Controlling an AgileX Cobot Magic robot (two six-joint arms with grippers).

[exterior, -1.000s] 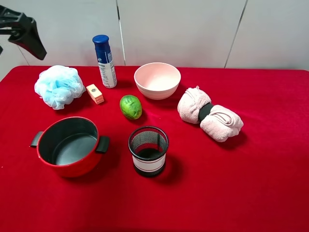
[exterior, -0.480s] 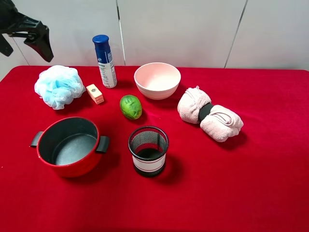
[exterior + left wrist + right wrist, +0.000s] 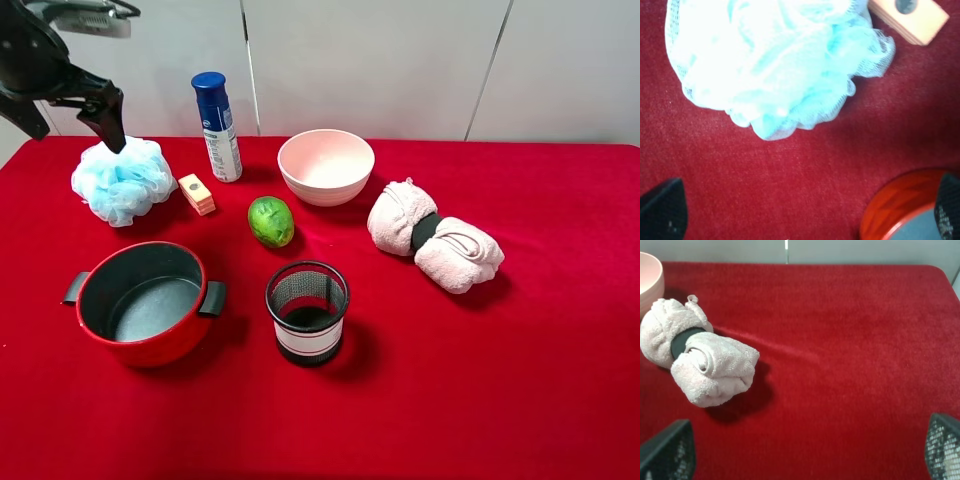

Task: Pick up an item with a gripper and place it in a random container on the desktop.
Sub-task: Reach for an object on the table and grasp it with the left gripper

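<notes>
pouf [image 3: 122,180], pale blue and fluffy, sits on the red table [image 3: 500,380] at the back left, beyond the red pot [image 3: 150,350] and beside a small orange block [image 3: 197,193]. left gripper [image 3: 78,130] hangs just above it, fingers spread wide, holding nothing. right gripper [image 3: 805,450] is likewise wide open and empty, near the rolled pink towel [image 3: 697,362].

A table [image 3: 560,380] covered in bright red cloth fills most of the view; behind it stands a pale grey wall [image 3: 400,60] of flat panels, split by thin vertical seams [image 3: 247,60]; the light is even.
</notes>
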